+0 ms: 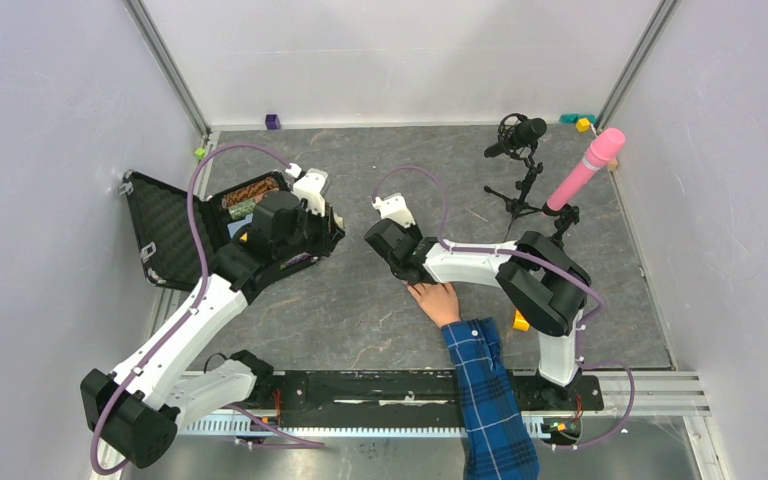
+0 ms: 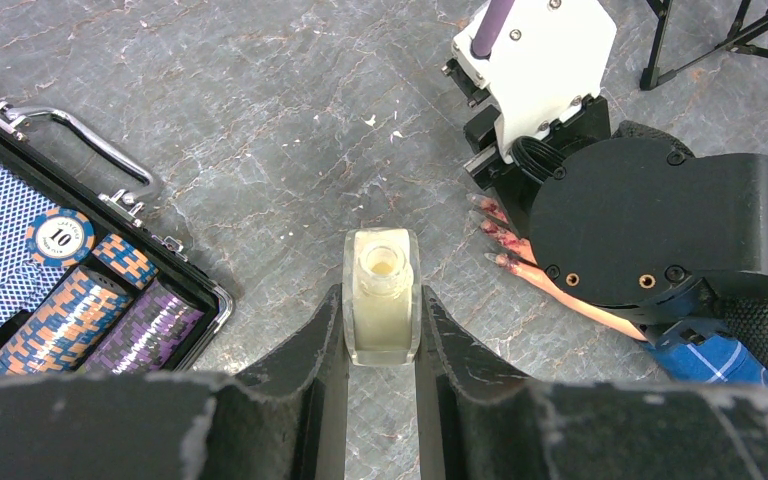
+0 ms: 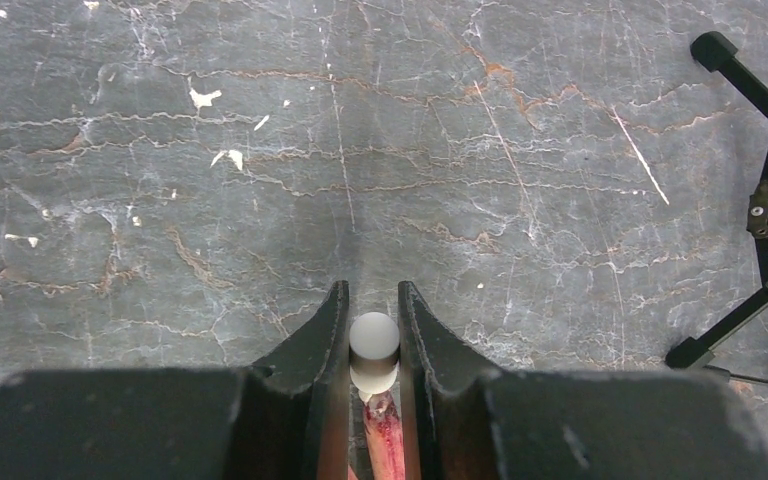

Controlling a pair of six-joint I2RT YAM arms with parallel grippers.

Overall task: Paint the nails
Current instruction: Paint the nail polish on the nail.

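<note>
My left gripper [image 2: 381,292] is shut on a small pale bottle [image 2: 381,325], upright with its neck open, held over the table left of the hand. In the top view the left gripper [image 1: 326,226] sits near the black case. My right gripper [image 3: 372,292] is shut on a white round brush cap [image 3: 374,345], which points down onto a fingertip [image 3: 384,440] smeared with red paint. The pale hand [image 1: 438,302] with a blue plaid sleeve [image 1: 485,390] lies flat under the right gripper [image 1: 406,270]. Dark-pinkish nails [image 2: 480,218] show at the fingertips beside the right wrist.
An open black case [image 2: 175,262] of poker chips [image 2: 60,236] lies at the left. A microphone on a tripod [image 1: 518,135] and a pink cylinder on a stand [image 1: 585,168] stand at the back right. Small blocks [image 1: 273,121] lie by the far wall.
</note>
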